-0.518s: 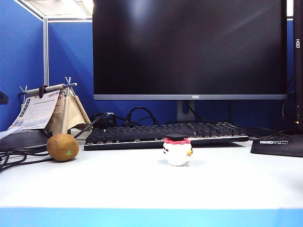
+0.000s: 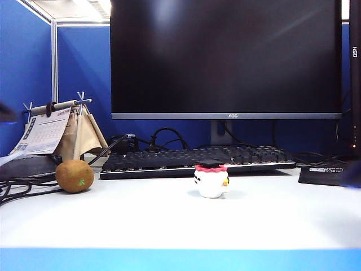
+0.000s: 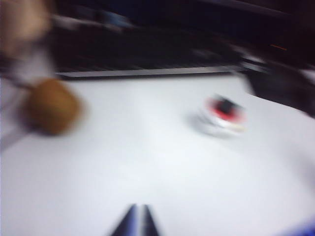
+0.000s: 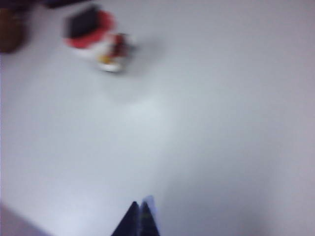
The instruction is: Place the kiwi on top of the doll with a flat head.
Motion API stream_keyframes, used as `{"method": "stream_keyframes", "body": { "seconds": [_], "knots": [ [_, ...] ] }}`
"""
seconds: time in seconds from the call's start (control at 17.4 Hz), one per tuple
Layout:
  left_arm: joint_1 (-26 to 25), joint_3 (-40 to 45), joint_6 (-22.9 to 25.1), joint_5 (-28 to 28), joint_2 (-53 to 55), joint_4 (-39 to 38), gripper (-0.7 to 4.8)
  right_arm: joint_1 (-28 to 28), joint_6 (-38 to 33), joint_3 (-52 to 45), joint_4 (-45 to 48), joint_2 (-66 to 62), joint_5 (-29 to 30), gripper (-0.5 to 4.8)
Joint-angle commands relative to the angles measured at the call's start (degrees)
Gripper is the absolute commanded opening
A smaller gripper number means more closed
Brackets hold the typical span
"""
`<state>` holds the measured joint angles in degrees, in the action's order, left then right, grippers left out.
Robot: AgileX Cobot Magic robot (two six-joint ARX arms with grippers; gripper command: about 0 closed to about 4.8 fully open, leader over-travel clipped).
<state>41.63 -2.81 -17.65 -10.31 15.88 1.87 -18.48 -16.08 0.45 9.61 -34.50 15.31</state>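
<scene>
The kiwi (image 2: 74,175), brown with a small green sticker, lies on the white table at the left. The doll (image 2: 211,179), white with a flat black cap and a red band, stands upright near the middle, in front of the keyboard. Both wrist views are blurred. The left wrist view shows the kiwi (image 3: 50,105) and the doll (image 3: 224,114) well ahead of my left gripper (image 3: 138,209), whose tips are together and hold nothing. My right gripper (image 4: 140,205) is also shut and empty above bare table, far from the doll (image 4: 98,39) and the kiwi (image 4: 10,29).
A black keyboard (image 2: 197,161) and a large monitor (image 2: 225,59) stand behind the doll. A desk calendar on a rack (image 2: 51,132) and cables (image 2: 22,186) sit behind and left of the kiwi. A black pad (image 2: 327,172) lies at the right edge.
In the exterior view a dark shape at the left edge has smeared, and a bluish blur has appeared at the right edge. Kiwi and doll have not moved.
</scene>
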Motion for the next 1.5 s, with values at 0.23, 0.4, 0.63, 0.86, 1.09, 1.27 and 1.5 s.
{"method": "stream_keyframes", "body": {
  "seconds": [0.23, 0.4, 0.63, 0.86, 1.09, 1.27, 1.5],
  "knots": [
    [-0.07, -16.65, 4.9, 3.45, 2.54, -16.61, 3.74, -0.28, -1.49, 10.6, 4.83, 0.22, 7.87, -0.01],
    [-0.13, -31.06, 11.15, -5.51, 14.45, -23.41, 4.41, -0.37, -1.49, 13.11, 5.57, 0.15, 8.46, -0.01],
    [-2.95, -41.35, 6.25, -6.88, 34.51, -8.13, 4.79, -0.37, 1.18, 13.05, 5.07, 0.04, 9.31, -0.01],
    [-7.93, -42.64, -20.41, -18.4, 56.33, 5.42, 4.79, -0.85, 1.07, 13.05, 4.85, 0.04, 17.07, -0.01],
    [-8.96, -48.15, -24.39, -17.94, 75.12, 2.29, 4.79, -6.34, 1.03, 13.05, 2.75, 0.13, 17.29, -0.01],
    [-8.96, -52.11, -24.2, -22.01, 80.37, 1.44, 4.79, -7.5, 1.05, 13.03, -1.49, 0.11, 18.69, 0.0],
    [-9.97, -52.17, -21.46, -25.49, 80.7, -4.07, 4.79, -7.45, 1.09, 13.03, -3.58, 0.13, 18.71, 0.0]
  ]
}}
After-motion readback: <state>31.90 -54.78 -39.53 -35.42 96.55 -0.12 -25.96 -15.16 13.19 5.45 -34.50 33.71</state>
